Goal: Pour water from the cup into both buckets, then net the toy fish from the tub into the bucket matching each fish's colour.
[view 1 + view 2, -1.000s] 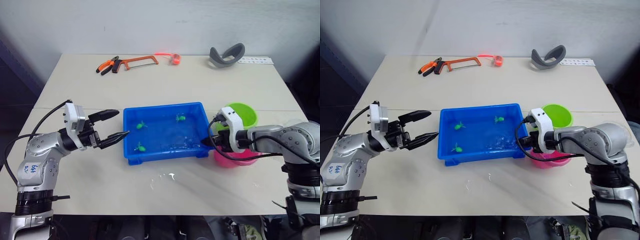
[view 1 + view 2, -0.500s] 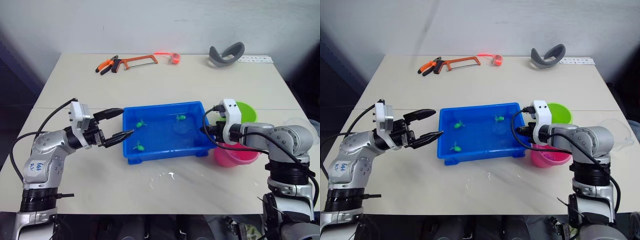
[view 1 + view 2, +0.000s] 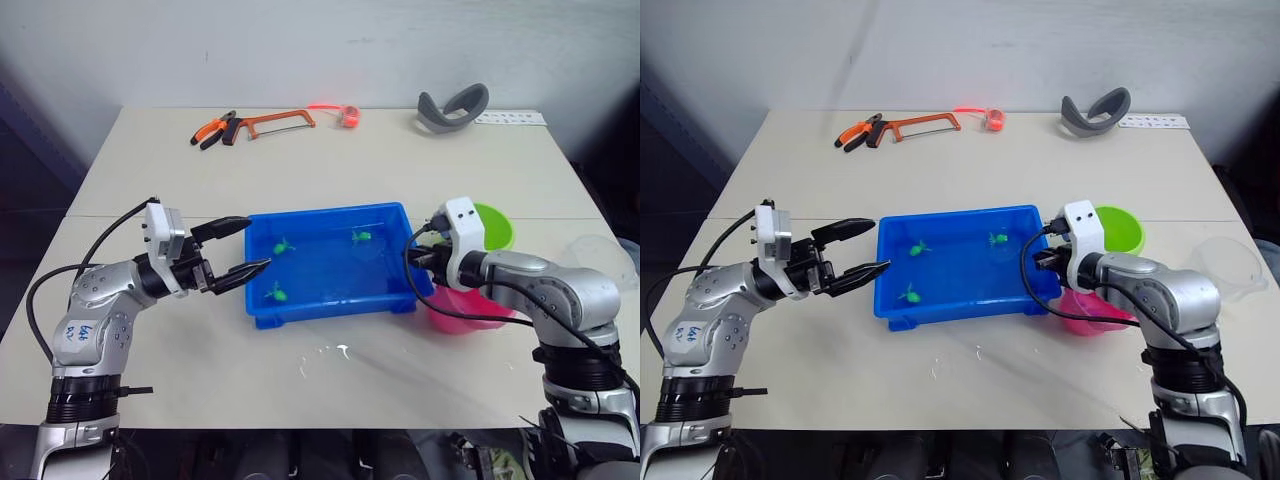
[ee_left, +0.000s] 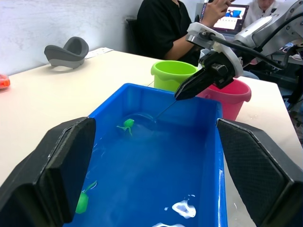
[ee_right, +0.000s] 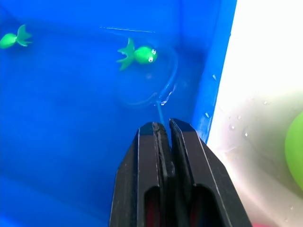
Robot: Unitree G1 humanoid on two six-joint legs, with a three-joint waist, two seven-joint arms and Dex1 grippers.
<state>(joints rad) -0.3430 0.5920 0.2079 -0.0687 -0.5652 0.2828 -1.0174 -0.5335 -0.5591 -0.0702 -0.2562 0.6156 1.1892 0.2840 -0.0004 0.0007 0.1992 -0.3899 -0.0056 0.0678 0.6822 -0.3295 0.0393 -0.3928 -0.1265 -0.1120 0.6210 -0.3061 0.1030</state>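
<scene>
The blue tub (image 3: 262, 312) holds water and three green toy fish (image 3: 361, 236), (image 3: 283, 247), (image 3: 277, 293). My right gripper (image 3: 418, 262) hangs over the tub's right rim, shut on the net's thin handle (image 5: 160, 106). The net's hoop is under water right beside the far-right green fish (image 5: 139, 54). At the tub's left edge my left gripper (image 3: 258, 243) stands open and holds nothing. The lime green bucket (image 3: 492, 225) and the pink bucket (image 3: 470, 308) stand right of the tub, behind my right arm. The clear cup (image 3: 600, 255) sits at the table's far right.
An orange hacksaw (image 3: 275, 123), pliers (image 3: 212, 131) and a grey curved object (image 3: 452, 108) lie along the table's far edge. Water drops (image 3: 330, 355) spot the table in front of the tub. A seated person (image 4: 170, 26) shows beyond the table in the left wrist view.
My right gripper has shifted a little at the tub's right rim, with the net's hoop near the far-right green fish. My left gripper edged closer to the tub.
</scene>
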